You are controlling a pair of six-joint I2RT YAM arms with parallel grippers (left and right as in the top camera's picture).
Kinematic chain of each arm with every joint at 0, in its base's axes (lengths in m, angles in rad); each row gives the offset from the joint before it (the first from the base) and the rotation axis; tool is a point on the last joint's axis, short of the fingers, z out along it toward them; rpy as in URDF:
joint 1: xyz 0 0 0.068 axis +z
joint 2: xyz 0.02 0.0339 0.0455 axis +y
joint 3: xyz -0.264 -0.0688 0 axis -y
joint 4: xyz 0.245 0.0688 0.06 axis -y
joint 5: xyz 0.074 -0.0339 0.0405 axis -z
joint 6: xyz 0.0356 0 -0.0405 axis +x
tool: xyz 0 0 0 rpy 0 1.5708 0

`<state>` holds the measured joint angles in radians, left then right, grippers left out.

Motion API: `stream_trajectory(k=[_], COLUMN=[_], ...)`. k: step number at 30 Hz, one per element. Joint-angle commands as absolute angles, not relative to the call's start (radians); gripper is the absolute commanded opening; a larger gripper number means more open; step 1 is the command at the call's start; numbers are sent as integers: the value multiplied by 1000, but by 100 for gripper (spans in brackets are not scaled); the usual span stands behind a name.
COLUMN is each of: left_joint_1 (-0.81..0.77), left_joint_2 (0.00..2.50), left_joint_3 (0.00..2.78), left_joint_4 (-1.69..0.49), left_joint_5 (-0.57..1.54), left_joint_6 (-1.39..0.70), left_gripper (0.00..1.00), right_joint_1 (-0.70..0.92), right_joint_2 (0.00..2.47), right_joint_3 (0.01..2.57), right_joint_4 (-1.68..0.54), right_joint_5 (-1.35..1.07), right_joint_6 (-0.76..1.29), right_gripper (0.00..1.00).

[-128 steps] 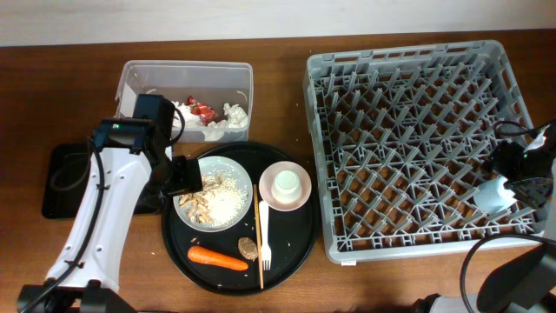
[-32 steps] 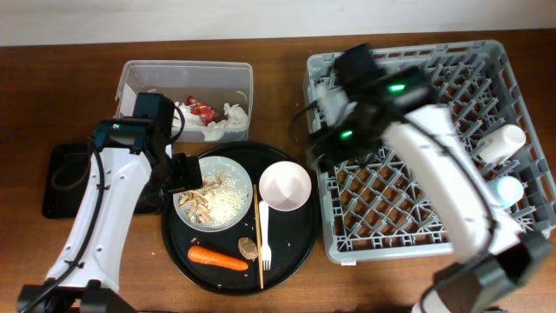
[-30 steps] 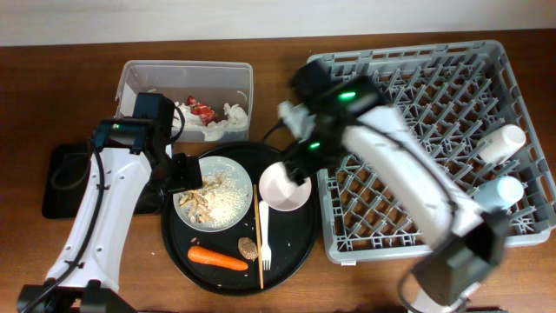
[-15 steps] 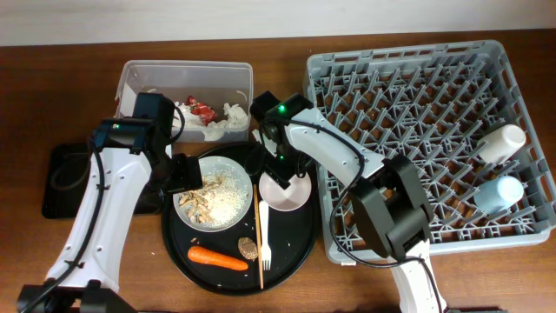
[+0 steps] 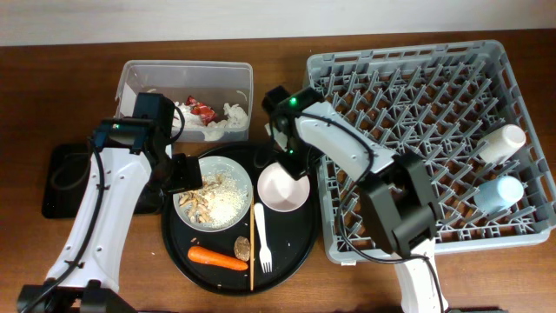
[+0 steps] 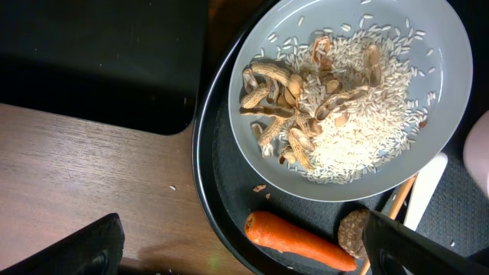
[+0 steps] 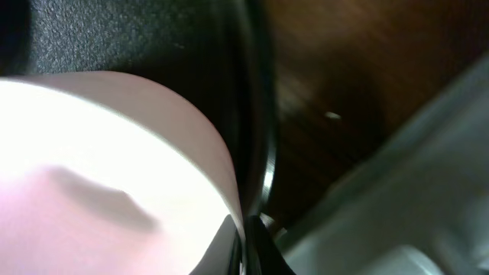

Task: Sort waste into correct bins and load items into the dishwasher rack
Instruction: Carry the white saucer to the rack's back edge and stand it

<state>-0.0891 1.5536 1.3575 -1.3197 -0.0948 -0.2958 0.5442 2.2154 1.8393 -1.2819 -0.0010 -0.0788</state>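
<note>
Right gripper clamped on pinkish-white round bowl rim, at black round tray's right edge. Left gripper wide open, empty. Next, probably: lift bowl into grey pegged plastic rack.

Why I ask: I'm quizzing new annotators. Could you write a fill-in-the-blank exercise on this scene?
1. The right gripper has its fingers shut on the rim of the pinkish-white ____.
2. The white cup and the pale blue cup lie in the dishwasher ____.
3. The carrot lies on the round black ____.
4. The left gripper, above the plate, has its fingers ____.

Missing words: bowl; rack; tray; open.
</note>
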Motion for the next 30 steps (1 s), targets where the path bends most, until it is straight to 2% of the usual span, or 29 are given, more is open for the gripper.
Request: stream_trajectory(k=[1, 3, 6, 11, 16, 24, 30], left_joint_1=[-84, -84, -84, -84, -84, -84, -84], left_joint_2=[1542, 1542, 1542, 1542, 1542, 1542, 1542], left_joint_3=[1355, 1355, 1355, 1355, 1355, 1355, 1355], left_joint_4=[-1320, -1321, -1321, -1321, -1320, -1317, -1317], left_joint_5=[-102, -102, -102, -102, -102, -102, -102], left_joint_6=[-305, -305, -305, -305, -305, -305, -305], left_gripper=[99, 99, 99, 99, 99, 99, 99], right_joint_1=[495, 475, 440, 313, 134, -102, -179], right_joint_2=[2052, 1954, 1757, 1596, 1612, 1644, 1768], right_joint_3=[1851, 1851, 1851, 1851, 1851, 1851, 1851], right_joint_4=[-1287, -1287, -1285, -1246, -1185, -879, -796], right_joint_5=[21, 25, 157, 612, 1044, 1044, 1104], right_joint_6=[-71, -71, -70, -59, 284, 298, 323], right_gripper=[4, 4, 4, 4, 4, 4, 4])
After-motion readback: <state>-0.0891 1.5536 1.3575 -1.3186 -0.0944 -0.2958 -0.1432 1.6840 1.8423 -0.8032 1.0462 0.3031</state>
